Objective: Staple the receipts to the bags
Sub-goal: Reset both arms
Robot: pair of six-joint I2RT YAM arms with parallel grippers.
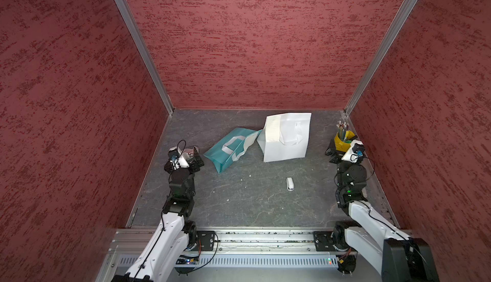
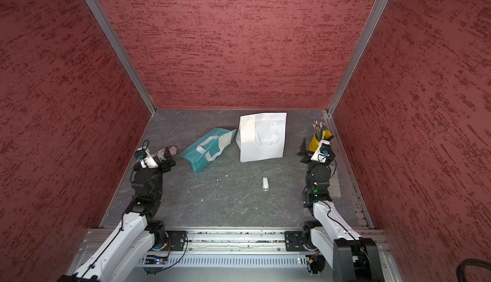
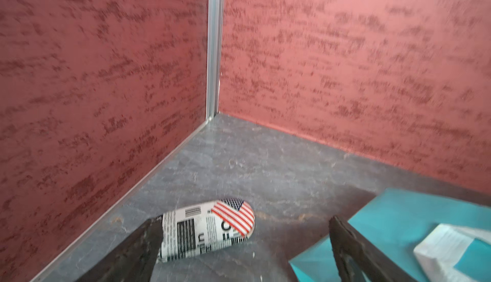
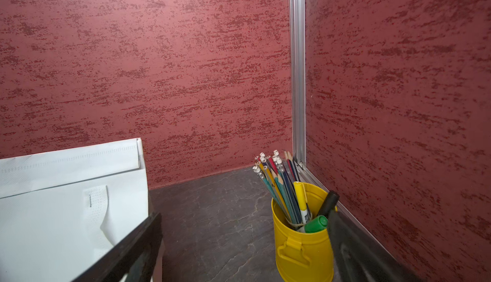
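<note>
My left gripper (image 3: 245, 222) and right gripper (image 4: 244, 215) both gape wide, empty; teal bag (image 1: 216, 158), white bag (image 1: 288, 147) and stapler (image 1: 290, 184) lie between them.

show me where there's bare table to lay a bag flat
The widest bare stretch of table runs from the teal bag and stapler down to the front rail. A smaller patch is the far left corner behind the teal bag. Crowded: where the teal bag meets the white bag, and around the yellow pencil cup.

Tabletop (image 1: 252, 206) bare around stapler (image 1: 290, 184); pencil cup (image 4: 303, 240) crowds right gripper (image 4: 244, 218).
</note>
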